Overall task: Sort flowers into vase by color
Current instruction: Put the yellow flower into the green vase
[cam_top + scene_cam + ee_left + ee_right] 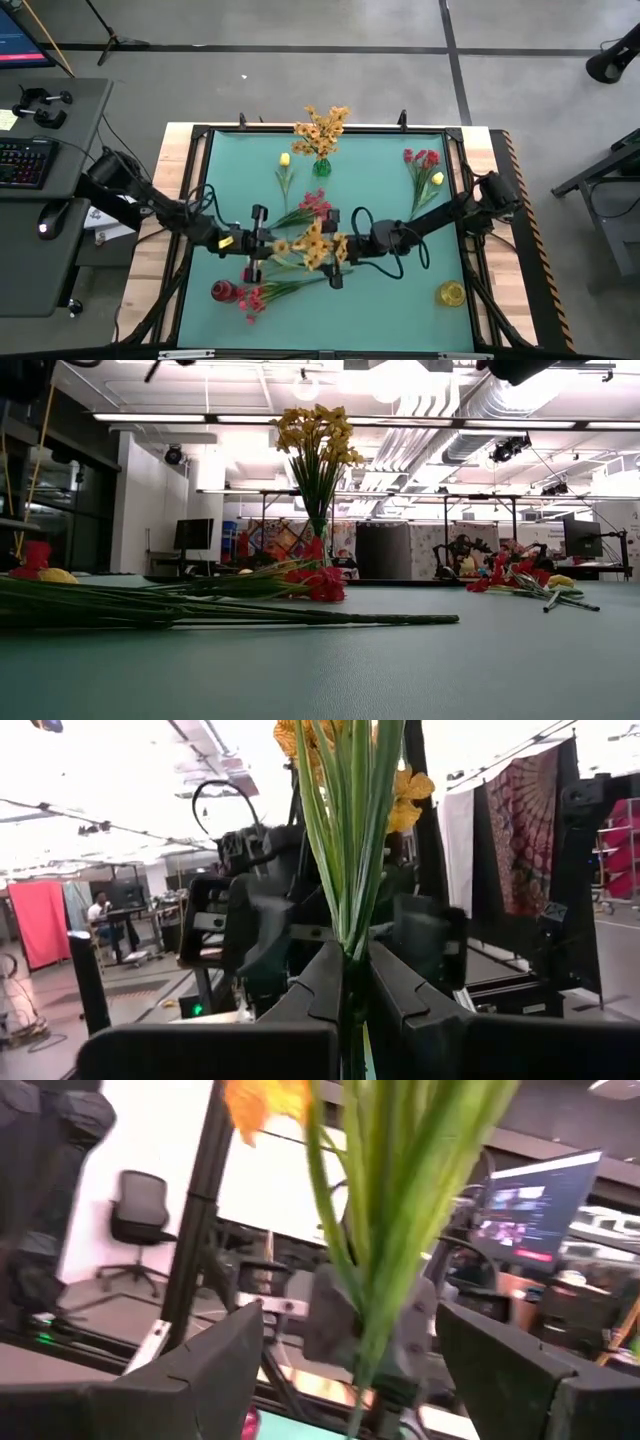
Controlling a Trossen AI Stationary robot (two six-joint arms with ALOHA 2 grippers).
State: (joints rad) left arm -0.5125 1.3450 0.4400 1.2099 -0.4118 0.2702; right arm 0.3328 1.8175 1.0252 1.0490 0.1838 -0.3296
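Observation:
An orange-yellow spray (313, 245) hangs between my two grippers over the table's middle. My left gripper (267, 243) is shut on its green stems (350, 920). My right gripper (324, 250) faces it, open, one finger on either side of the spray (375, 1250), apart from it. A green vase (321, 167) at the far middle stands with orange-yellow sprays (318, 435) in it. A yellow bud (285, 159), red blooms (315, 204) and red and yellow flowers (424, 165) lie flat. More red flowers (255, 298) lie beside a red vase (222, 290). My left gripper pinches the orange-yellow spray's bundled stems (348, 955) between its two fingers (320, 985). It comes level from the table's left, with the stems running on past the fingertips. The blossoms (318, 243) point toward the right gripper. The spray does not show at table level in the low view.
A yellow vase (450, 293) stands near the table's near right corner. Long stems (250, 615) lie across the near left of the green mat (380, 300). Free mat lies at the near middle and between the right flowers and the yellow vase.

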